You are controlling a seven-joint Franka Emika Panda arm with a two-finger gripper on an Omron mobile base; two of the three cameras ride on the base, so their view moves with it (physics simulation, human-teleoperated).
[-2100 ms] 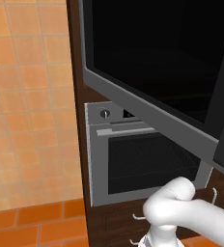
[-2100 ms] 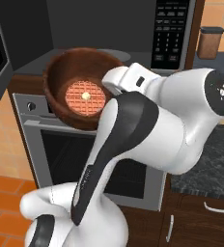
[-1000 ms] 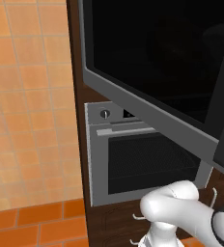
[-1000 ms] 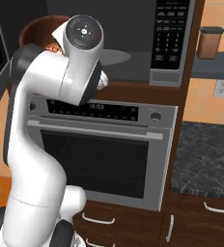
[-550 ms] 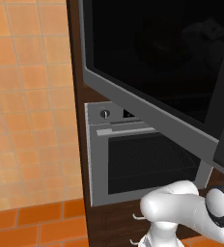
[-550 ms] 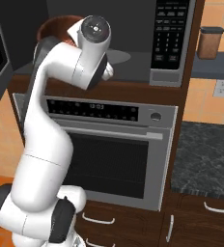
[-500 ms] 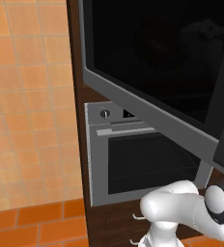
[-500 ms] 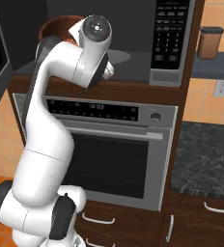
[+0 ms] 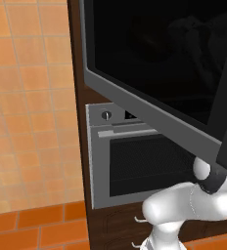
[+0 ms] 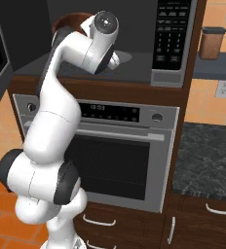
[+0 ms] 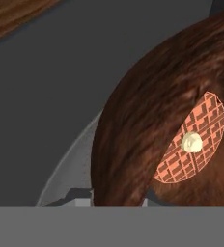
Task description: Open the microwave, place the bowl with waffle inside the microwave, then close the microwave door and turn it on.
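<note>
The microwave (image 10: 134,44) is standing open, its door (image 9: 149,63) swinging wide to the left above the oven (image 10: 120,151). The arm (image 10: 61,121) is reaching into the cavity, carrying the bowl (image 11: 172,116) with the waffle (image 11: 193,140) over the turntable (image 11: 70,169). The gripper appears to be pinching the bowl's rim, with the fingertips showing on either side. Placing is the step underway; next, I'd say, comes lowering, releasing and backing out before shutting the door.
</note>
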